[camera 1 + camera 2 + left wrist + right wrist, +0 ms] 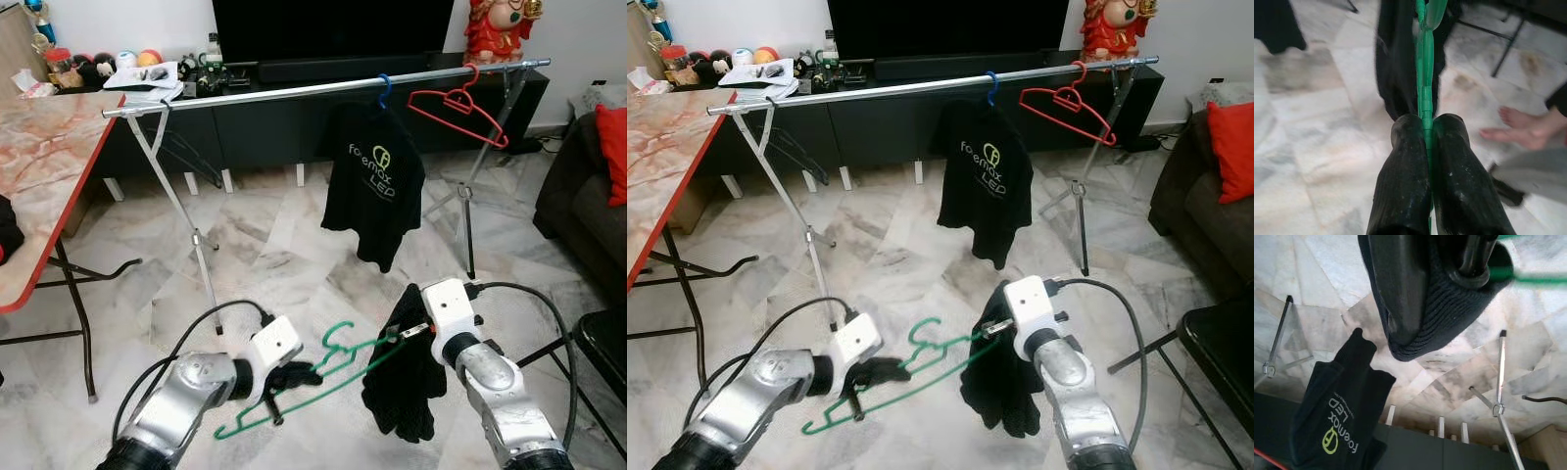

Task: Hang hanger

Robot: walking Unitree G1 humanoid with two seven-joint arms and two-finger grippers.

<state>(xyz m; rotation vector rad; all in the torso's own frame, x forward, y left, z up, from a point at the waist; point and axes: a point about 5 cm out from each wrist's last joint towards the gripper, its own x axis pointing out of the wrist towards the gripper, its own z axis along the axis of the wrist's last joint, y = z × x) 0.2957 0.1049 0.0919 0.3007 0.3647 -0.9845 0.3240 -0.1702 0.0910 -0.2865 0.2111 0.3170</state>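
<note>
While the robot stands over the marble floor (284,245), its left hand (294,377) is clamped on the upper bar of a green hanger (333,377); the left wrist view shows both fingers (1405,181) pressed tight on the green plastic. That hanger is held low in front of the robot, tilted, hook uppermost, well below the rail. Its far end runs into a dark garment (407,377) held at the right hand (409,328). That hand's fingertips are buried in the cloth, so I cannot tell if it is closed or how it grips; the right wrist view shows one finger (1400,284) inside the knit fabric with the green bar just beside it.

Behind, a metal clothes rail (294,90) spans the room on crossed legs. A black T-shirt (377,181) with pale lettering hangs from it on a blue hook (384,88), and a bare red hanger (458,113) hangs tilted near the rail's right end. At left a marble-patterned desk (39,176) is cut off by the frame edge. Small clutter on the dark TV cabinet (265,127) is too small to identify. A person's bare foot (1518,129) is on the floor in the left wrist view, blurred.
</note>
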